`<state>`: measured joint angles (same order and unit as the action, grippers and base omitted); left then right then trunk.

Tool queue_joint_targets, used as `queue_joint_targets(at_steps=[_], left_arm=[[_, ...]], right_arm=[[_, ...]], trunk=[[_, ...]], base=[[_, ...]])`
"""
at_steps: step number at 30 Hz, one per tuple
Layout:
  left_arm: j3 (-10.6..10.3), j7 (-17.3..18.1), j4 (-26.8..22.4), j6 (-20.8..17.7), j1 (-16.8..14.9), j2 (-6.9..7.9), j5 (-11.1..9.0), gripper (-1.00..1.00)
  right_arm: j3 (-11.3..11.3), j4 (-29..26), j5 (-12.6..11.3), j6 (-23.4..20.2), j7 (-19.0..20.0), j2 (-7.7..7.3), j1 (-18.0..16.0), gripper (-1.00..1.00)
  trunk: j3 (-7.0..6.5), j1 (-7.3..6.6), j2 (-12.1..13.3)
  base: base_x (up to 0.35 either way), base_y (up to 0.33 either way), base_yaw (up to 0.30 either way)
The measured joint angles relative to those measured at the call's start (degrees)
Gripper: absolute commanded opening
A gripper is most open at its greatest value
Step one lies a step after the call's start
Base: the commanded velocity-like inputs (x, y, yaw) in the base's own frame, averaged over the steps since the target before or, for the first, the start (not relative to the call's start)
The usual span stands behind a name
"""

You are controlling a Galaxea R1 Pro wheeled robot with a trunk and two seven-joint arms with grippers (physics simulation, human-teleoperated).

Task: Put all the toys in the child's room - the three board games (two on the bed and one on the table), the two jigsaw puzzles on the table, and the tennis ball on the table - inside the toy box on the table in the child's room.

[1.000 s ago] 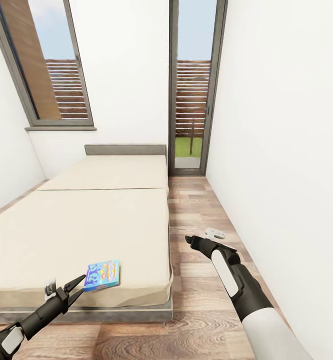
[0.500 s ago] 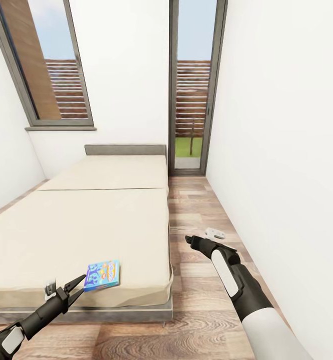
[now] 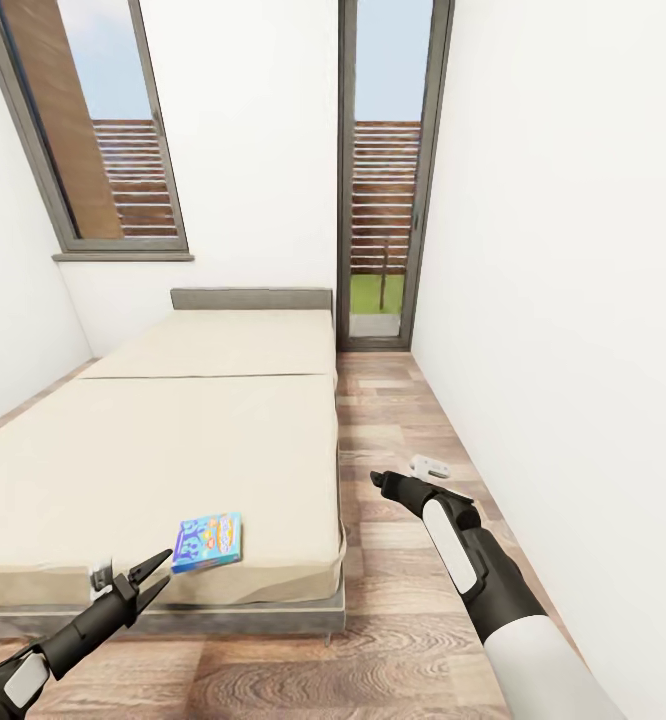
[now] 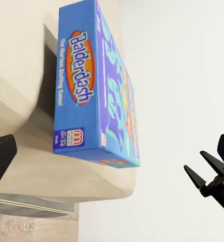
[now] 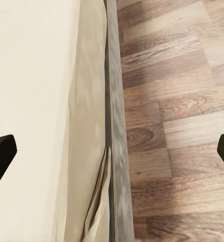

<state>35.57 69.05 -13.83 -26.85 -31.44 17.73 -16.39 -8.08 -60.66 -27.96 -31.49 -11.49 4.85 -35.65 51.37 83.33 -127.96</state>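
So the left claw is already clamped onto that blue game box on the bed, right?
Not clamped: the left gripper is open and short of the blue game box, which lies untouched near the bed's foot edge. The head view shows the gap.

Bed (image 3: pixel 173 440): plain beige mattress, cloth-like, matt and smooth, slightly creased at the near corner; dark-grey frame, matt, with a thin paler strip along its edge.
Headboard (image 3: pixel 250 299): grey, flat, matt.
Board game (image 3: pixel 207 541): printed cardboard box, blue with cartoon print and lettering, smooth with a faint sheen.
Floor (image 3: pixel 393 640): wood planks, brown with marked grain and knots, low sheen.
Walls (image 3: pixel 553 250): white, smooth, matt.
Window frames (image 3: pixel 163 160): dark grey, smooth, metal-looking.
Left gripper (image 3: pixel 150 576): black, matt, hard-surfaced.
Right gripper (image 3: pixel 381 482): black, matt; the arm behind it has glossy white and dark shell panels.
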Motion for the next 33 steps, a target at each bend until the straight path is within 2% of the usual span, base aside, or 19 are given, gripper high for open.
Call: queue_joint_targets(at_steps=[33], left_arm=[[0.0,-0.1,0.0,0.0,0.0,0.00,0.0,1.00]], right_arm=[[0.0,0.0,0.0,0.0,0.0,0.00,0.0,1.00]], trunk=[[0.00,-0.01,0.0]], base=[[0.007,-0.031,0.000]])
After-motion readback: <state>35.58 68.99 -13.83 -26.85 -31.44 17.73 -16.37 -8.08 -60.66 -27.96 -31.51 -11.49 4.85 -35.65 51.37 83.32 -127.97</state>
